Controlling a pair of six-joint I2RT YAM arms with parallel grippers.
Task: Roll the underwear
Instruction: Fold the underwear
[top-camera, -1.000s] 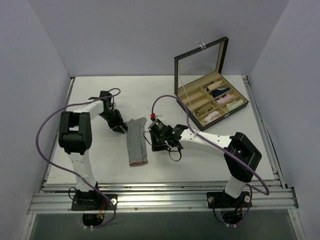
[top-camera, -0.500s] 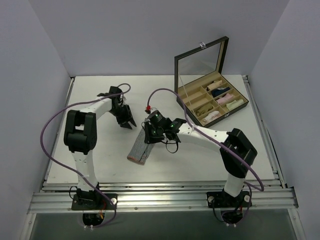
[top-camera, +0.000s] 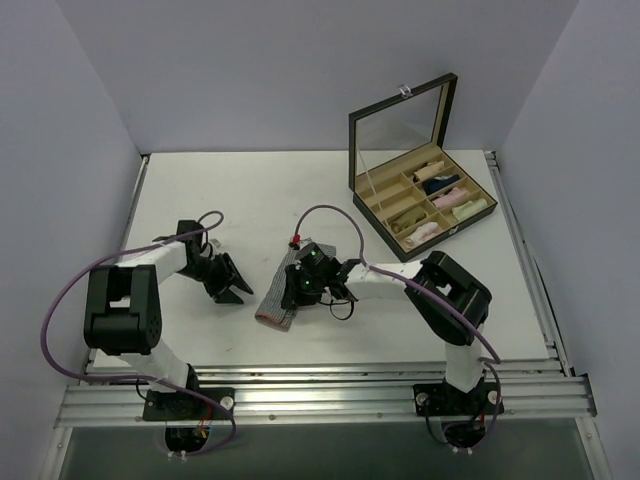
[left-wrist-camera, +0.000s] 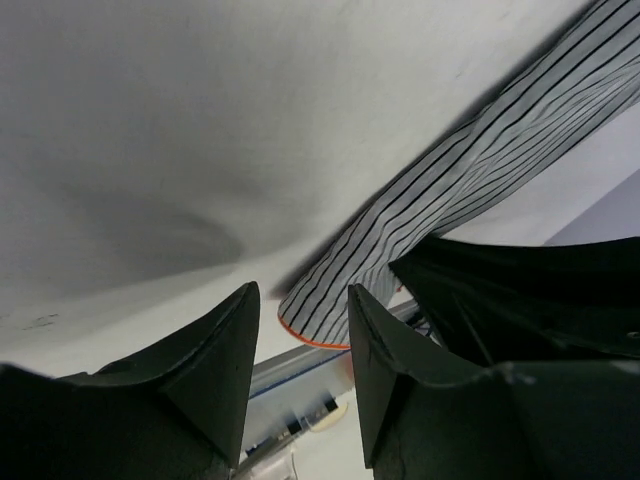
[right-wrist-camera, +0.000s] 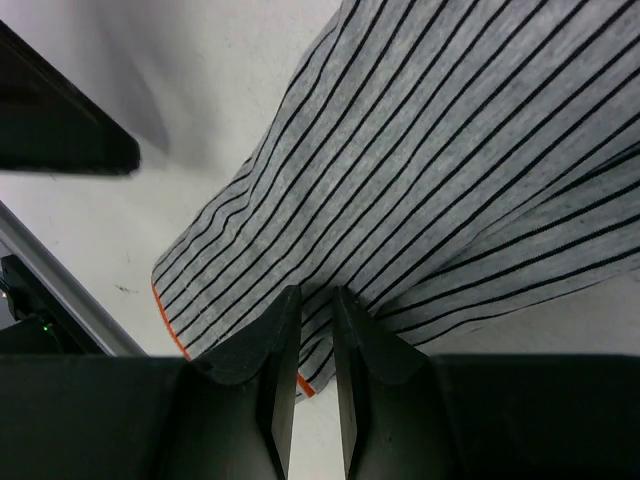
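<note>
The underwear (top-camera: 273, 304) is a grey pinstriped strip with a reddish edge, lying slantwise on the white table. My right gripper (top-camera: 298, 289) sits on its right edge. In the right wrist view the gripper (right-wrist-camera: 315, 300) has its fingers (right-wrist-camera: 272, 345) nearly together, with the underwear's (right-wrist-camera: 420, 170) edge pinched between the tips. My left gripper (top-camera: 236, 291) is open and empty, low over the table just left of the underwear. In the left wrist view the gripper (left-wrist-camera: 300, 325) points at the underwear's (left-wrist-camera: 450, 190) reddish end.
An open dark box (top-camera: 450, 233) with a mirrored lid stands at the back right and holds several small rolled garments. The table's front metal rail (top-camera: 320, 385) lies near the underwear's lower end. The right arm (left-wrist-camera: 530, 300) is close to my left gripper.
The underwear has swung from lying straight to slanting, pulled by my right gripper. My left gripper first drew away to the back, then came forward and low to the underwear's left.
</note>
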